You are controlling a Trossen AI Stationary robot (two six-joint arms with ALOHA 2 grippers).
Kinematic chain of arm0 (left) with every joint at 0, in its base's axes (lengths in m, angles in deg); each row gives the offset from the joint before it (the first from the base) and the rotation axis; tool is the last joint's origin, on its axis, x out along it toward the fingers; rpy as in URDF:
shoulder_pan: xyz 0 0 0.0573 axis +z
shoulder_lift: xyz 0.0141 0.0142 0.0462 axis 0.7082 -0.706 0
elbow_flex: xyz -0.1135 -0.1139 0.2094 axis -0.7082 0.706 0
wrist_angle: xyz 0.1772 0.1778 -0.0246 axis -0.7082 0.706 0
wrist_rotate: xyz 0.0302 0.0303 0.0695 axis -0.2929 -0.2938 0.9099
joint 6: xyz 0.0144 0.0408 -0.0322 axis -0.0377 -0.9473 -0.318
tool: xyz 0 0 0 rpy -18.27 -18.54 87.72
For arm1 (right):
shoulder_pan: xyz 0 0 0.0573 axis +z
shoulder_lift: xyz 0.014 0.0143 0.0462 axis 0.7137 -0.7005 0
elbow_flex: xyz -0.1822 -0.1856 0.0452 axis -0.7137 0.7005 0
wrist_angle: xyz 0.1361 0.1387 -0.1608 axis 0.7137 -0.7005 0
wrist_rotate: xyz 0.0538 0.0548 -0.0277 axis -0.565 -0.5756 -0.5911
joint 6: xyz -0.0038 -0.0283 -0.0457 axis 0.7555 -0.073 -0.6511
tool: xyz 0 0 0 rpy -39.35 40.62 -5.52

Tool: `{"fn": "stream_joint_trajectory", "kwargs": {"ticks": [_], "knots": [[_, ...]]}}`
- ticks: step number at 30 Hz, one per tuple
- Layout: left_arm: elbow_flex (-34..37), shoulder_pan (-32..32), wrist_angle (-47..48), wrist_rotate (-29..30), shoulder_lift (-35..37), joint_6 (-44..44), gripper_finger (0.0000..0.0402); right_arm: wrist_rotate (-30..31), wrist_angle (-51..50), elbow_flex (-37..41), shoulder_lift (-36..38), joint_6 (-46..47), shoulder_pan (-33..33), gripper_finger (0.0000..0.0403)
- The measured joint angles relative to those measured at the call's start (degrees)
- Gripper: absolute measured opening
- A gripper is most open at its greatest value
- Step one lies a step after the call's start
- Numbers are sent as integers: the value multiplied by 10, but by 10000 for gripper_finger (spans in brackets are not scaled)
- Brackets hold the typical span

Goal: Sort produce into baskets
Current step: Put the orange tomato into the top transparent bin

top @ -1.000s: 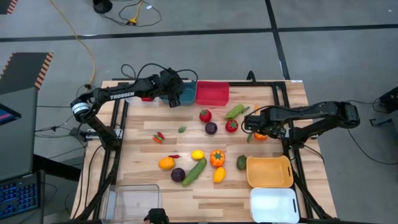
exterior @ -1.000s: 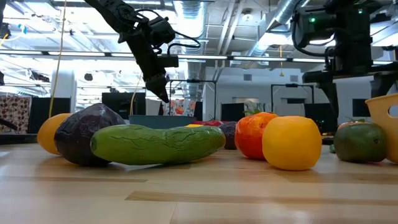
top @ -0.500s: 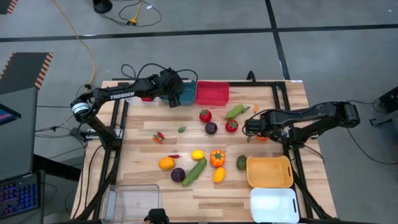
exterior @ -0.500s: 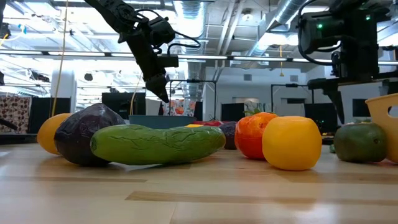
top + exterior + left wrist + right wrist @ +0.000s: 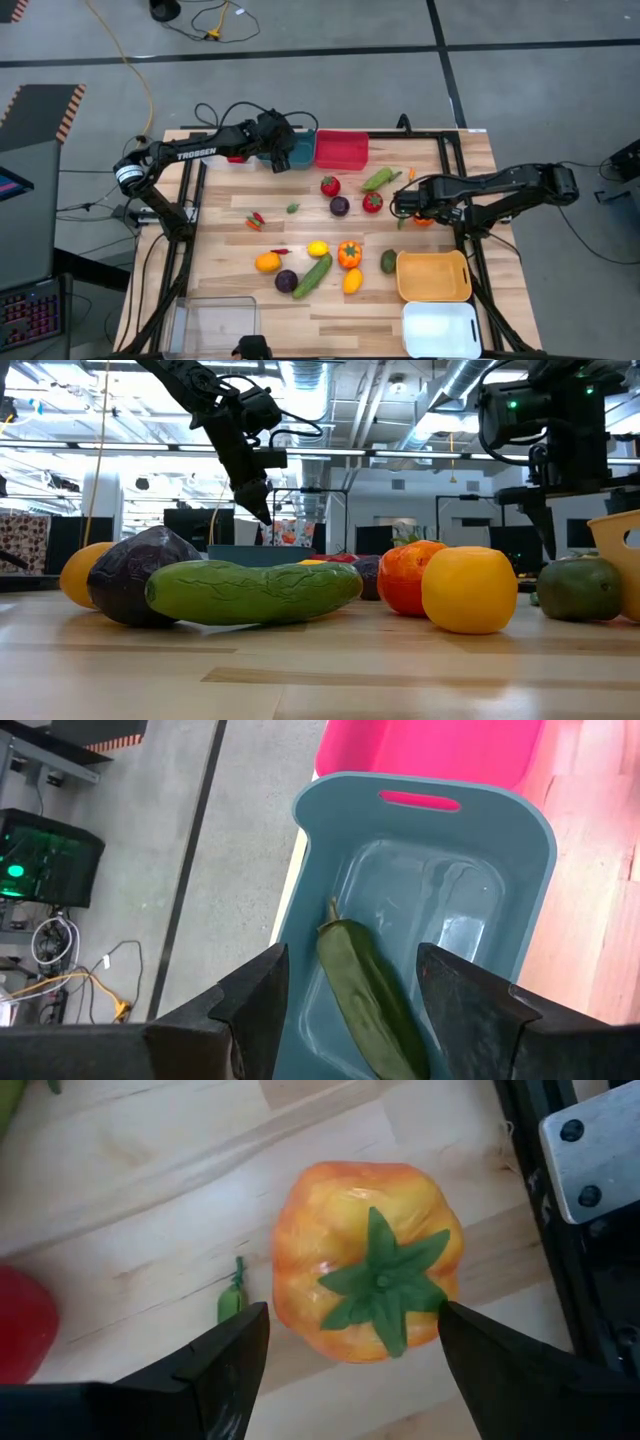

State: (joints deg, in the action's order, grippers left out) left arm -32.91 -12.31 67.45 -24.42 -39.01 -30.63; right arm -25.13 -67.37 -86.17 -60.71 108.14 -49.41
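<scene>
The orange pepper (image 5: 365,1275) with a green star-shaped stem lies on the surface (image 5: 330,300) near the black frame rail on the right side. The right hand (image 5: 403,203) hangs directly over it, fingers (image 5: 215,1370) spread wide, one to each side of the pepper and holding nothing. A tiny green chilli (image 5: 231,1300) lies just beside the pepper, and a red tomato (image 5: 372,202) sits on the side away from the rail, close to the hand. The rail (image 5: 560,1240) runs close along the pepper's other side.

Farther from the pepper, toward the middle of the surface, lie a purple round piece (image 5: 339,206), a second red piece (image 5: 330,185) and a light green pepper (image 5: 378,179). Nearer the front edge sit a second orange pepper (image 5: 349,254), a small lemon (image 5: 317,248), a yellow fruit (image 5: 352,280), a cucumber (image 5: 312,275), a purple cabbage (image 5: 286,281), an orange (image 5: 267,262) and a dark green avocado (image 5: 388,261). The orange-yellow basket (image 5: 434,291) stands just beyond the avocado, with the white basket (image 5: 441,345) next to it at the corner.

Well apart from the pepper, at the back edge, the left hand (image 5: 281,158) hovers over the teal basket (image 5: 520,840), fingers (image 5: 255,1005) parted and empty; a long green pod (image 5: 365,985) lies inside that basket. The red basket (image 5: 341,150) touches it. A clear basket (image 5: 215,322) stands at the front left corner.
</scene>
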Motion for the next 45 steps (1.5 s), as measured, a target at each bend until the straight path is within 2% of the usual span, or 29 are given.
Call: {"fn": "stream_joint_trajectory", "kwargs": {"ticks": [17,22,45], "knots": [[0,0,0,0,0,0,208,-2,1,0,0,-4,0,318],[0,0,0,0,0,0,208,-3,3,0,0,-43,0,318],[0,0,-1,0,0,31,208,9,10,0,0,-42,0,318]]}}
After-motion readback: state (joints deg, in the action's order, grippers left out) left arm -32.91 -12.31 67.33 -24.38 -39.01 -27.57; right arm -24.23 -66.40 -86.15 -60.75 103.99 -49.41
